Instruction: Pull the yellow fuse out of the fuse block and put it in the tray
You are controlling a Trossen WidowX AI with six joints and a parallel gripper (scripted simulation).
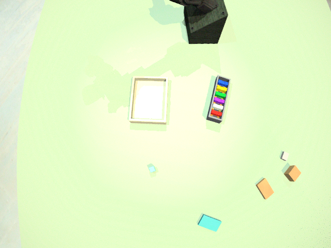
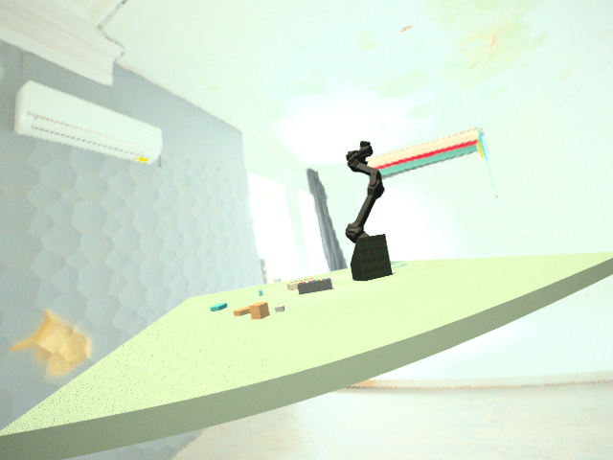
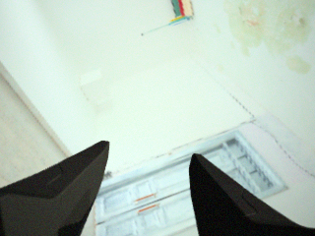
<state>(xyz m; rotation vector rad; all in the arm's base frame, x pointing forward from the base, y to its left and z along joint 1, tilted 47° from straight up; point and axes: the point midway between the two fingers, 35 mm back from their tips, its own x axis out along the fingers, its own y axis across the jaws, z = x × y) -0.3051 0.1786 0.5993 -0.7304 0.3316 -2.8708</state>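
— Looking at the wrist view, you can see the gripper half open with nothing between its fingers; it points across the room at a wall, and the arm stands folded high above its base. Where is your target?

— The yellow fuse sits in the fuse block, second from the far end, wedged between the blue fuse and the green fuse. The tray lies well to the left of the block. Nothing is done yet.

— What worries you?

— You have close neighbours on both sides. If you descend slightly off line, a fingertip will likely strike blue or green, or the block's wall. You should turn the jaws so they close across the fuse's free ends, if those are reachable. Tilt the lift and the fuse may scrape its neighbours; carry it low and you might clip the block.
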